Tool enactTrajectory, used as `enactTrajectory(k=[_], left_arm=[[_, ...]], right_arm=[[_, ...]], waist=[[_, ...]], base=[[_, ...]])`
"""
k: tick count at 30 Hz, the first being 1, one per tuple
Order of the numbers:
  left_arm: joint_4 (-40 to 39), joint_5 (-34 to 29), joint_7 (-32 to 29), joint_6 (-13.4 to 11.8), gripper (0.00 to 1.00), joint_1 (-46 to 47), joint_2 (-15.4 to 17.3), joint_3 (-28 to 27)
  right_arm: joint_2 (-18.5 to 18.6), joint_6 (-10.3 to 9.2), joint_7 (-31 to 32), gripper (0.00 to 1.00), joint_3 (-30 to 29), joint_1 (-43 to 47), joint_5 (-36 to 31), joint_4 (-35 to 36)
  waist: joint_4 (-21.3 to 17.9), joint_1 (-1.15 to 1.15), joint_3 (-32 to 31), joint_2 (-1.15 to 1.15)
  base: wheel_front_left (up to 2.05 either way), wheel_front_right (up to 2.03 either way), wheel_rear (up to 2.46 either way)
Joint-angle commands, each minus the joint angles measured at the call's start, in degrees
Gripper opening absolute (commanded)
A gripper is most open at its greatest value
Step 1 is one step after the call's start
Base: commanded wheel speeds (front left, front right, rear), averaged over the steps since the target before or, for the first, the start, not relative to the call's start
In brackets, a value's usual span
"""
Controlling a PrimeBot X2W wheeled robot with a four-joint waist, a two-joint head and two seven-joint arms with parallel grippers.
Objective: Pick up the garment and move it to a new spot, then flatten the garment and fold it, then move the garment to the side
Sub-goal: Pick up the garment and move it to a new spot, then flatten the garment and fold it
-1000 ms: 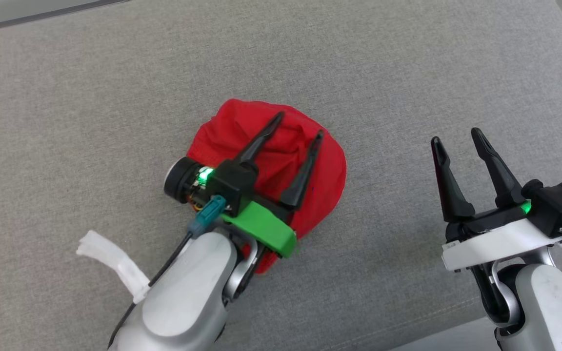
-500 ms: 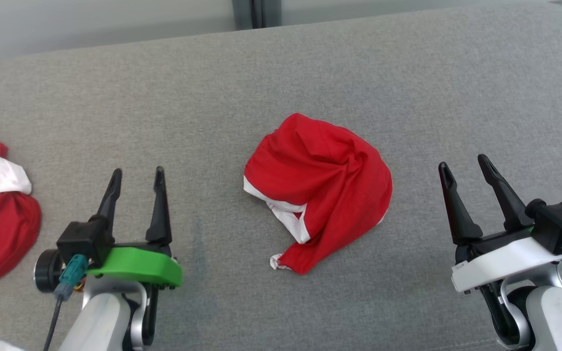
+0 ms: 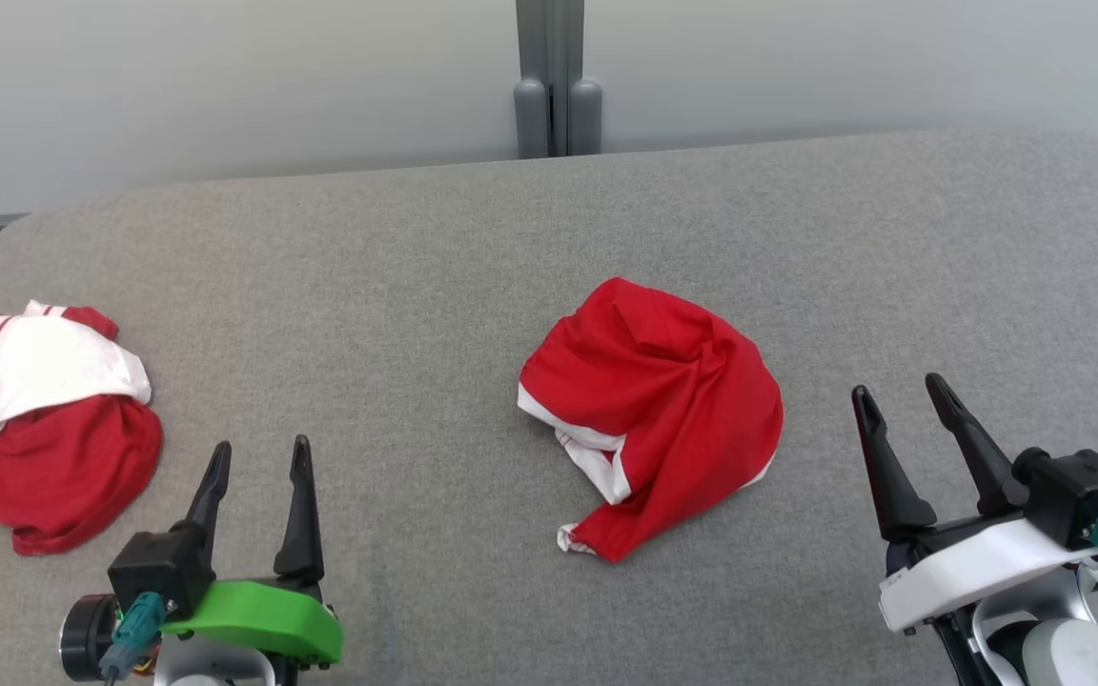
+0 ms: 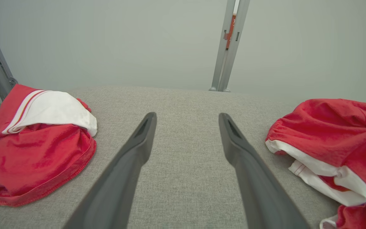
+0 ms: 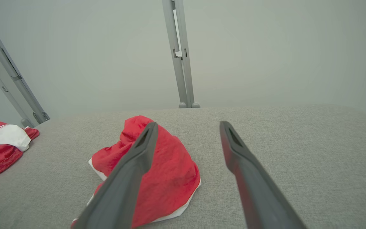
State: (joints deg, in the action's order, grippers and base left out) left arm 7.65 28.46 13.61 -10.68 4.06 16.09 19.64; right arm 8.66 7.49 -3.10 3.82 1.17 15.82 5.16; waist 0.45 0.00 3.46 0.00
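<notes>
A crumpled red garment with white trim (image 3: pixel 654 410) lies in a heap at the middle of the grey padded surface (image 3: pixel 416 267); it also lies at the right of the left wrist view (image 4: pixel 332 140) and at centre-left of the right wrist view (image 5: pixel 157 171). My left gripper (image 3: pixel 258 457) stands open at the lower left, well apart from the garment, nothing between its fingers (image 4: pixel 132 159). My right gripper (image 3: pixel 897 395) stands open at the lower right, to the garment's right and clear of it, fingers (image 5: pixel 243 165) empty.
A second red and white garment (image 3: pixel 34 410) lies bunched at the surface's left edge (image 4: pixel 33 140). A pale wall with a grey upright post (image 3: pixel 554 86) stands behind the surface. Slanted grey frame bars (image 5: pixel 11 79) rise at the far left.
My left gripper has let go of the red garment and drawn back to the lower left. The head view has tilted up, bringing the wall and the second garment into sight.
</notes>
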Motion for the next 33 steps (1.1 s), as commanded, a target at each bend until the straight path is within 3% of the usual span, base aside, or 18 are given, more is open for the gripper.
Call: enactTrajectory(k=[1, 24, 33], left_arm=[[-0.42, 0.25, -0.2, -0.5, 1.0, -1.28, 0.5, 0.07], [-2.81, -0.09, -1.66, -2.37, 1.0, -2.48, 1.34, 0.98], [-3.97, -1.27, -1.31, -2.03, 1.0, 1.28, 1.33, 1.66]], right_arm=[[-0.11, 0.01, 0.16, 1.0, -0.05, 1.1, -0.38, -0.05], [-0.9, 0.01, 1.33, 1.0, -1.11, 2.7, -0.88, 1.22], [-0.04, 0.01, 2.09, 1.0, -0.55, 1.08, -0.51, 1.2]], waist=[[-0.06, 0.0, -1.27, 0.0], [-0.35, 0.0, -1.94, 0.0], [1.21, 0.0, 2.24, 0.0]], base=[[0.0, 0.0, 0.0], [0.0, 0.0, 0.0], [0.0, 0.0, 0.0]])
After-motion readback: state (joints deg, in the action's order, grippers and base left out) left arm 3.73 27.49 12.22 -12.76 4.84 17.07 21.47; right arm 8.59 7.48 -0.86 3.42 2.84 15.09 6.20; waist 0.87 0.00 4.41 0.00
